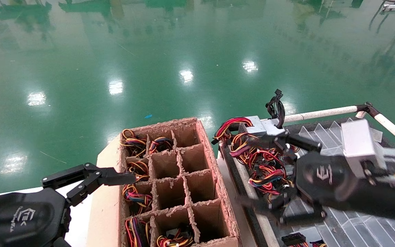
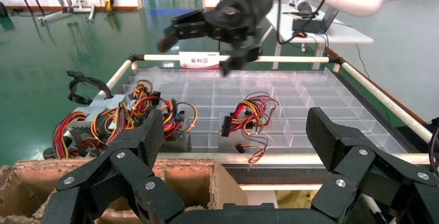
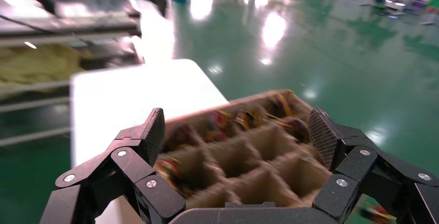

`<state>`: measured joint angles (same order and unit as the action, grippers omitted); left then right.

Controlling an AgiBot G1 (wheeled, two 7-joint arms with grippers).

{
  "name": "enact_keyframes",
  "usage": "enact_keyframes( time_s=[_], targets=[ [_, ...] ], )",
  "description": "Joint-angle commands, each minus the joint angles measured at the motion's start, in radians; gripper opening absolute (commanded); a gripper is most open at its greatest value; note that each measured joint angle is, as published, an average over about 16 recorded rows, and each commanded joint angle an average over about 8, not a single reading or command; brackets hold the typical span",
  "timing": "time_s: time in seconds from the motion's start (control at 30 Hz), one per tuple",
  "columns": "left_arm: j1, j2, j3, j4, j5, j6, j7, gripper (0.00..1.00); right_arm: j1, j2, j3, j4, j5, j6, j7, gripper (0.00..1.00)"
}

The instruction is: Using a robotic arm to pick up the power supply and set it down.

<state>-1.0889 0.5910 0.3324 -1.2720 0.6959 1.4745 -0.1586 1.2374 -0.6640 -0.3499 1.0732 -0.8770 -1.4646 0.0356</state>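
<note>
Several power supplies lie at the far-left end of the clear compartment tray (image 1: pixel 355 219). They are silver boxes with red, yellow and black wire loops; one power supply (image 1: pixel 255 126) shows its metal case, and another power supply (image 2: pixel 234 125) lies alone nearer me along the tray. My right gripper (image 1: pixel 264 168) hangs open just above the tangle of wires (image 1: pixel 262 171), with nothing between its fingers. In the right wrist view the right gripper (image 3: pixel 235 136) frames only the cardboard box (image 3: pixel 248 157). My left gripper (image 2: pixel 235 131) is open and empty beside the box's left side, one finger (image 1: pixel 115 179) over its edge.
A divided cardboard box (image 1: pixel 214 164) stands between the arms, with wire bundles in its left and near cells. A grey box with a black cable bundle (image 1: pixel 275 107) sits at the tray's far corner. White rails (image 1: pixel 321 113) border the tray. Green floor lies beyond.
</note>
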Motion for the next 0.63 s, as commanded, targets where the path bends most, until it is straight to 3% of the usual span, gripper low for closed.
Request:
enact_keyframes(
  time_s=[0.03, 0.37, 0.63],
  targets=[
    [0.0, 0.0, 0.0, 0.0, 0.0, 0.0, 0.0, 1.0, -0.033, 0.011, 0.014, 0.043, 0.03, -0.006, 0.031, 1.0],
    [0.0, 0.0, 0.0, 0.0, 0.0, 0.0, 0.0, 1.0, -0.172, 0.056, 0.074, 0.223, 0.156, -0.033, 0.155, 1.0],
    [0.0, 0.0, 0.0, 0.0, -0.001, -0.001, 0.0, 1.0, -0.189, 0.062, 0.083, 0.244, 0.173, -0.037, 0.164, 1.0]
  ],
)
